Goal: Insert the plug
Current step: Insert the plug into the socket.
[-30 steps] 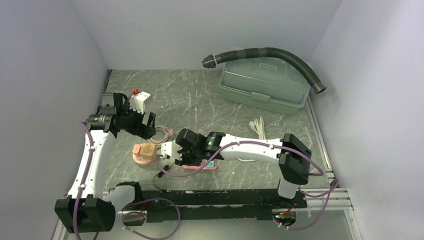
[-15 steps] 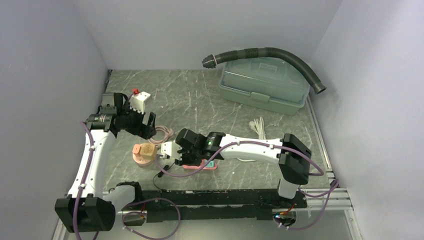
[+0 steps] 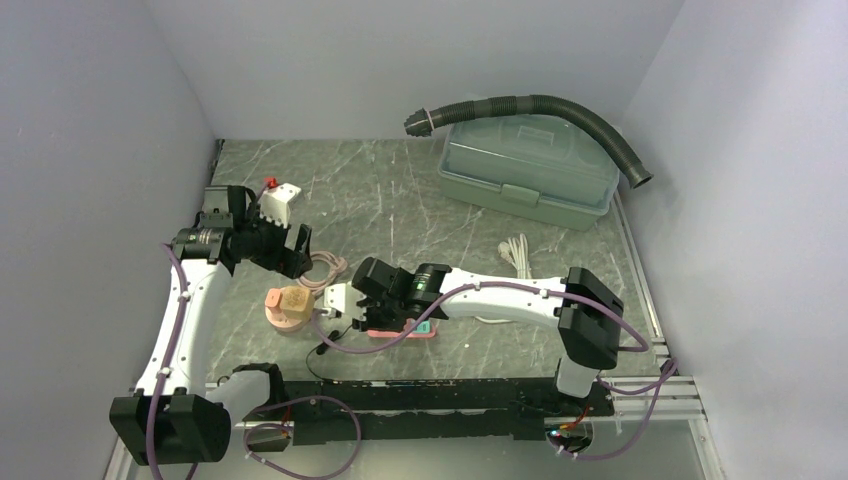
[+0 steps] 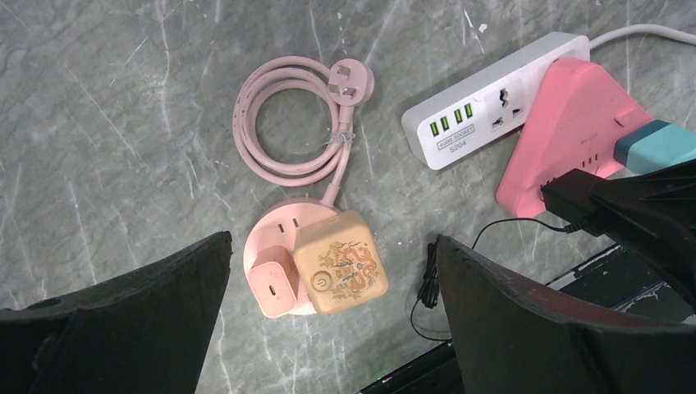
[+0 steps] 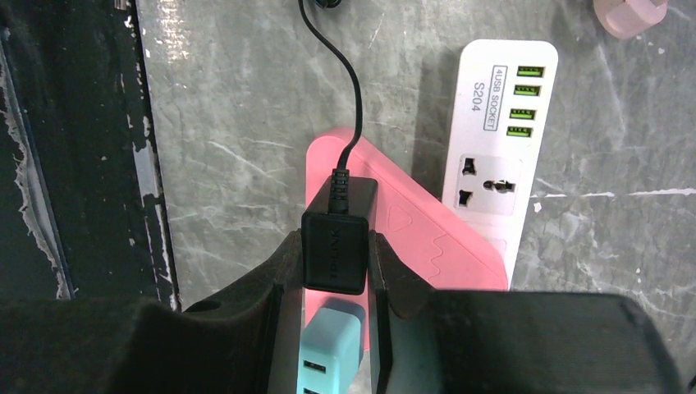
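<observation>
My right gripper (image 5: pixel 335 261) is shut on a black plug adapter (image 5: pixel 334 246) with a thin black cable, held over the pink triangular power strip (image 5: pixel 410 234). A teal USB charger (image 5: pixel 328 345) sits in that strip just to the right of the plug. In the top view the right gripper (image 3: pixel 372 305) is over the pink strip (image 3: pixel 405 333). A white power strip (image 5: pixel 501 123) lies beside it. My left gripper (image 4: pixel 328 328) is open and empty, above a round pink socket (image 4: pixel 283 226) carrying a tan cube charger (image 4: pixel 341 263) and a pink charger (image 4: pixel 275 283).
A coiled pink cable (image 4: pixel 291 123) lies beyond the round socket. A white camera mount with a red part (image 3: pixel 277 203) is on my left gripper. A green plastic box (image 3: pixel 527 170) with a black corrugated hose (image 3: pixel 560 110) sits at the back right. A white cord bundle (image 3: pixel 517 255) lies mid-right.
</observation>
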`<move>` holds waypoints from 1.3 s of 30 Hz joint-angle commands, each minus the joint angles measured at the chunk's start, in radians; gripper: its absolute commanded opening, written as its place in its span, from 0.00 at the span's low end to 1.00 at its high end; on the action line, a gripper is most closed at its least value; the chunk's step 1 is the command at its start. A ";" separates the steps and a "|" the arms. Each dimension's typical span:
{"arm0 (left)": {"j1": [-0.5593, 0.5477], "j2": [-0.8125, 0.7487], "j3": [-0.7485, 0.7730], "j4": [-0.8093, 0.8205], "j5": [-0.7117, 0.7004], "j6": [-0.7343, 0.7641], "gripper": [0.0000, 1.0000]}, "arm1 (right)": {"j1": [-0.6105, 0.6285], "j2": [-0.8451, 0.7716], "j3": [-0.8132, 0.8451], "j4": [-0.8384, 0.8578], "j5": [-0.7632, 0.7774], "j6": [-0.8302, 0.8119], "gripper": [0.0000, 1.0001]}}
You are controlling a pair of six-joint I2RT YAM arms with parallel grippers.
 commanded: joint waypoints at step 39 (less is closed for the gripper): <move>-0.006 0.124 0.005 0.058 0.222 0.025 0.79 | 0.100 -0.024 -0.118 0.068 0.162 -0.068 0.00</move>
